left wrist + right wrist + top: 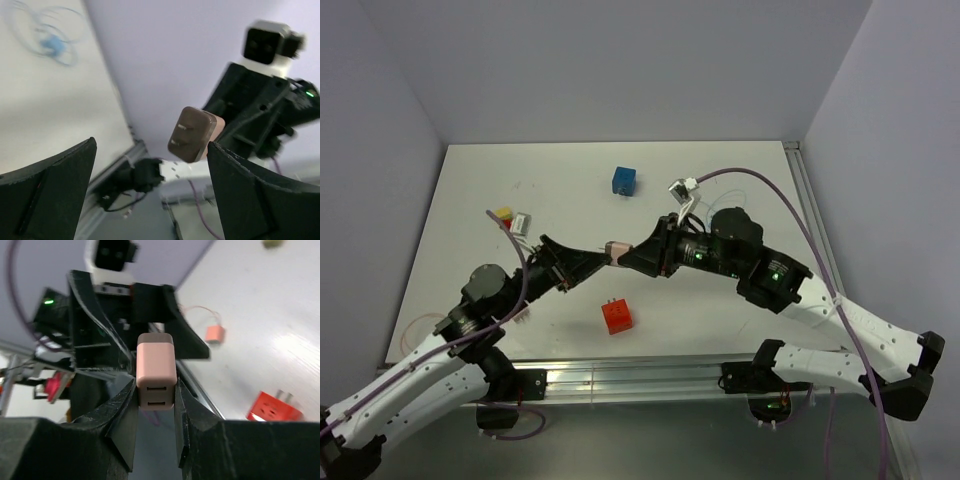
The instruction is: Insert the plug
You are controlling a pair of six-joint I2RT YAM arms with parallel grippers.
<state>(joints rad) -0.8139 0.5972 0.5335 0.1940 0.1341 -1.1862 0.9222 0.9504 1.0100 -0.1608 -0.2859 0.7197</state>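
White counter [550,180] with pale purple walls round it, and two mostly white arms whose black grippers meet over the middle.

The plug [616,246] is a small pink block. It is up in the air above the middle of the counter, not lying on it. It looks light and hard, with smooth sides, so I think it could slip or twist if it is pinched too softly. The end that faces the left arm shows what look like two thin metal blades [181,135]. Those could bend, so the flat sides of the body are the best place to hold it, with the blade end left free to go in.

The right fingers [125,420] do just that. They are clenched on the plug [156,371], one on each flat side, and the pink block sticks out past their tips.

The left fingers [240,190] are spread wide and hold nothing. The plug [194,134] sits in the gap between them, nearer one finger, and I cannot tell if it touches it.

From the plug, a blue block [624,181] lies at 12 o'clock, well apart. A red block [617,315] lies at 6 o'clock, on the counter near the front edge. It has little slots in its face [272,410], so I guess the plug goes there.
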